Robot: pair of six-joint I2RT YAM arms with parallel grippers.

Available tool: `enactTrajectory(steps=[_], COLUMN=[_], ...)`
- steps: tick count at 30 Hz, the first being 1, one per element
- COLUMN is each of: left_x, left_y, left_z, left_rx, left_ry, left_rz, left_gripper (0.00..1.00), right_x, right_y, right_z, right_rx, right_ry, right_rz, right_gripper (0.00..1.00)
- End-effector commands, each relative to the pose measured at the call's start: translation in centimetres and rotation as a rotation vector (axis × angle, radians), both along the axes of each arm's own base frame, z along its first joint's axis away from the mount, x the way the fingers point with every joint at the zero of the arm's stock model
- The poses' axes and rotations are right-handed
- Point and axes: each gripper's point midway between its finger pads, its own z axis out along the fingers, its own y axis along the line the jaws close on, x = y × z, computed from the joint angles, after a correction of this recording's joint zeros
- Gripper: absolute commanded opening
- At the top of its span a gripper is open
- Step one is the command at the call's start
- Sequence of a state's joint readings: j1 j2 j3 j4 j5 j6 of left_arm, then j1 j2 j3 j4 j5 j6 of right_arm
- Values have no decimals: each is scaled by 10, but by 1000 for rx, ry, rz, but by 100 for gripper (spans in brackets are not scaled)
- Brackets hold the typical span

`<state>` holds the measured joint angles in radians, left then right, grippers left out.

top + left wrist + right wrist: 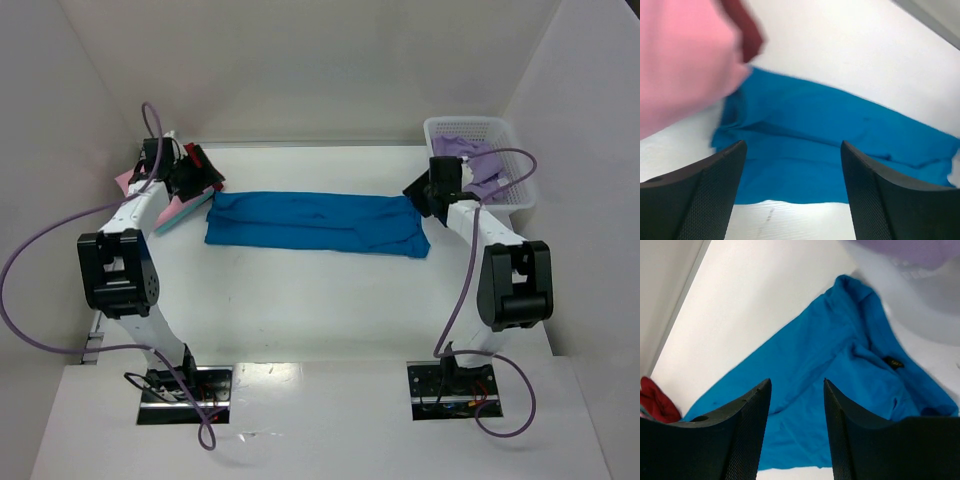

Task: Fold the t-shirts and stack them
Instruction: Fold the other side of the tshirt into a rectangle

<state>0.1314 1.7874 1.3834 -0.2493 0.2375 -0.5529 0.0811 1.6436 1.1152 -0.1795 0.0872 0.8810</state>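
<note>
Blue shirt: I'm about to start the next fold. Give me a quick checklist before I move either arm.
1. The blue shirt is laid out as one long strip across the table: ok.
2. The left claw is open and empty, with the shirt's left end below it: ok.
3. The right claw is open and empty, over the collar end: ok.
4. The pink and red pile is clear of the shirt's left edge: cannot tell, they meet in both views.
5. The lavender shirt is inside the basket, away from the fold area: ok.
</note>
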Motion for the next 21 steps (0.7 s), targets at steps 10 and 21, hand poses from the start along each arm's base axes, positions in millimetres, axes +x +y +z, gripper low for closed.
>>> enactTrajectory(steps=[10, 21], left_x=[-53, -90], left_y=[-173, -208], left_z=[19, -24], left_rx=[119, 86], left_ry=[-113, 29], left_rz=[-642, -671], left_gripper=[87, 87], right_x=[-62, -88], right_y=[71, 76], right_z=[-21, -34], right_rx=[-3, 40], right_ry=[96, 108], right_rz=[227, 244], right_gripper=[52, 52])
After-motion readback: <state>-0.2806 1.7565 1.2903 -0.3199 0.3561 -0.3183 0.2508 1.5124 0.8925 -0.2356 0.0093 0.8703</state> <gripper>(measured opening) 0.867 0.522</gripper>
